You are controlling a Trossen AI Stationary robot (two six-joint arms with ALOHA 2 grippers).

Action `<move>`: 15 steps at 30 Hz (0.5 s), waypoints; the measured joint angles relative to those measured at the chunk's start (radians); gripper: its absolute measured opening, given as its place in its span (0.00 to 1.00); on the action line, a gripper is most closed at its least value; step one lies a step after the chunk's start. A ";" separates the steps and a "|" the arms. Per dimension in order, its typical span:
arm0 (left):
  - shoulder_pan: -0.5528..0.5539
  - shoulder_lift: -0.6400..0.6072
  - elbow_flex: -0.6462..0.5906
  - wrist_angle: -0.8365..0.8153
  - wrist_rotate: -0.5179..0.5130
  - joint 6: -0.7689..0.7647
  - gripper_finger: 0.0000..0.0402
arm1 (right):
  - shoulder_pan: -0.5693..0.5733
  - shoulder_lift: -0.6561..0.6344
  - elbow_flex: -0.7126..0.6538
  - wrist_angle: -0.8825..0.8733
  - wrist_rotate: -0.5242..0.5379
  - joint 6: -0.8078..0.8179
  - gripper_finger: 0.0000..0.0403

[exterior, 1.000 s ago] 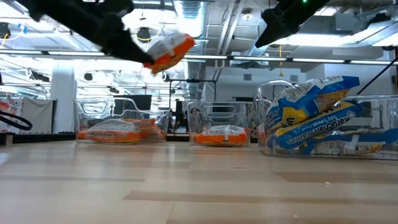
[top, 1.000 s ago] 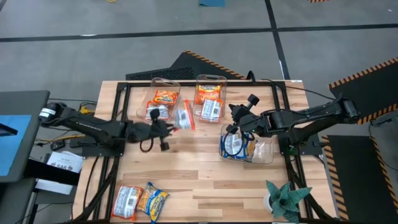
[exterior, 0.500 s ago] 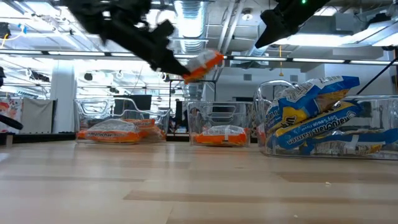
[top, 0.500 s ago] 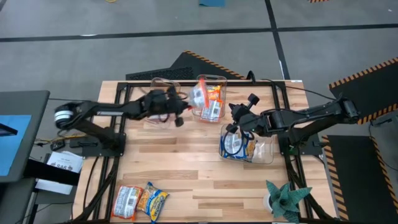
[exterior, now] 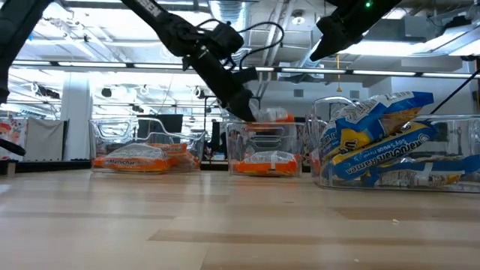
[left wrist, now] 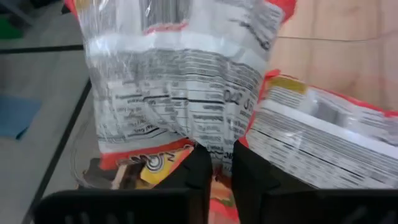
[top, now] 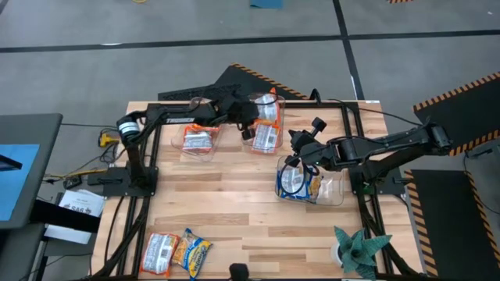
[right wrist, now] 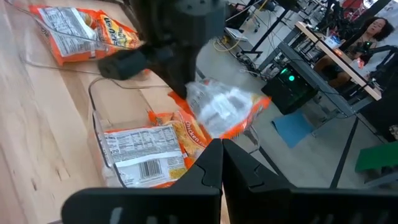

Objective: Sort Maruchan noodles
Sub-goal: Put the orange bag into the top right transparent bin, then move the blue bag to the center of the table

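The left gripper [top: 251,112] pinches an orange-red noodle packet [left wrist: 180,81], which hangs from its fingertips over the middle bin [top: 266,129], apparently just above the packets inside. Its arm reaches far across. The right gripper [top: 295,160], pressed together, hovers over the blue-yellow packets [top: 297,183].

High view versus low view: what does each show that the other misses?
Only the high view shows the two packets lying loose at the table's near edge, a green plant, and the floor around the table.

Only the low view shows the room behind, with ceiling lights.

Both show the left claw holding an orange packet over the middle bin, the right claw above the bin of blue packets, and the far left bin.
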 joint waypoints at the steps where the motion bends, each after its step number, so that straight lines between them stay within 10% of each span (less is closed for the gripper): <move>1: 0.004 0.015 0.013 -0.002 0.000 0.000 0.11 | 0.000 0.000 0.000 -0.001 0.000 0.000 0.05; 15: -0.003 -0.136 0.037 -0.210 0.045 -0.072 0.46 | 0.000 0.000 0.000 -0.004 0.000 0.000 0.05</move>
